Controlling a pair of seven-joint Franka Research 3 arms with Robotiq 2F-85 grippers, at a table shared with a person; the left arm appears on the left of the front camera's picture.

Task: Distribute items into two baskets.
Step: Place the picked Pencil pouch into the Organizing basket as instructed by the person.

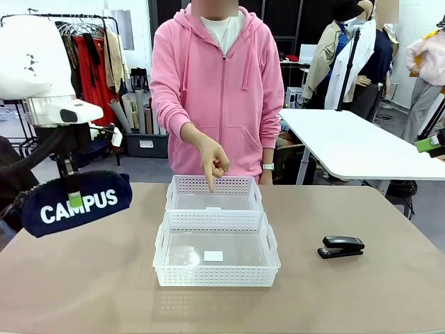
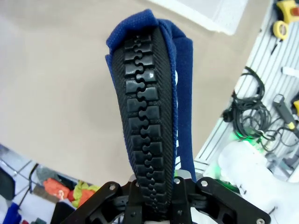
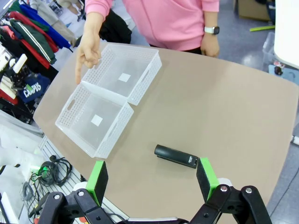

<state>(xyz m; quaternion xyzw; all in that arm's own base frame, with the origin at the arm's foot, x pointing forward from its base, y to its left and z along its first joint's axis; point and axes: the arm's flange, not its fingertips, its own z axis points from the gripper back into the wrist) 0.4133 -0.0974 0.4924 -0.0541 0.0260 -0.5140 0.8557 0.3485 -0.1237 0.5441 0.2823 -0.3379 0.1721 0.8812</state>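
Navy pouch [image 1: 76, 205] pinched in L claw [image 1: 74, 200]; R claw [image 3: 152, 173] wide, stapler [image 3: 176, 157] well apart.

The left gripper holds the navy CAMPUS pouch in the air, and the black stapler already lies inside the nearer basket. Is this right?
Not quite. The front view shows the stapler lying on the bare table, to the robot's right of the nearer basket, not inside it. The rest holds: the left gripper holds the pouch in the air.
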